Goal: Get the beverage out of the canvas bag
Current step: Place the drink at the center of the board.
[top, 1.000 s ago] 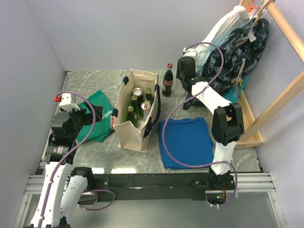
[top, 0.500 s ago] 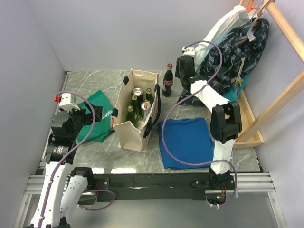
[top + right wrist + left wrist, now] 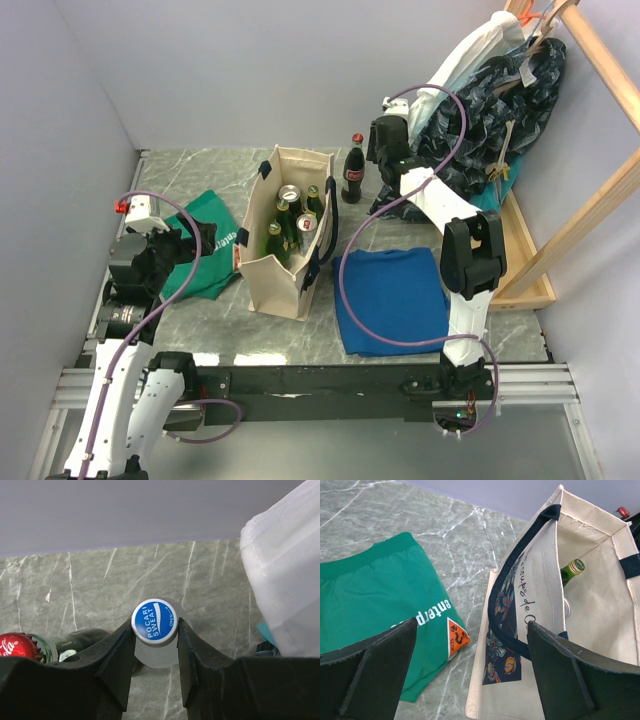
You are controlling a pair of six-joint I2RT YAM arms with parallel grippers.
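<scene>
We see the right gripper (image 3: 155, 626) hold steady, still pinching the Pocari Sweat bottle (image 3: 154, 656) outside the canvas bag (image 3: 272, 272); left gripper (image 3: 470, 630) stays spread; release looks next.

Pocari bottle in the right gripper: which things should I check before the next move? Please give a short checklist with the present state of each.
1. Right gripper shut on the Pocari bottle just under its cap: ok.
2. Pocari bottle resting on the table: cannot tell, its foot is hidden.
3. Cola bottle upright: ok. Whether it is free of the right gripper: cannot tell.
4. White cloth apart from the Pocari bottle: ok.
5. Left gripper open and holding nothing: ok.
6. Bag upright: ok.
</scene>
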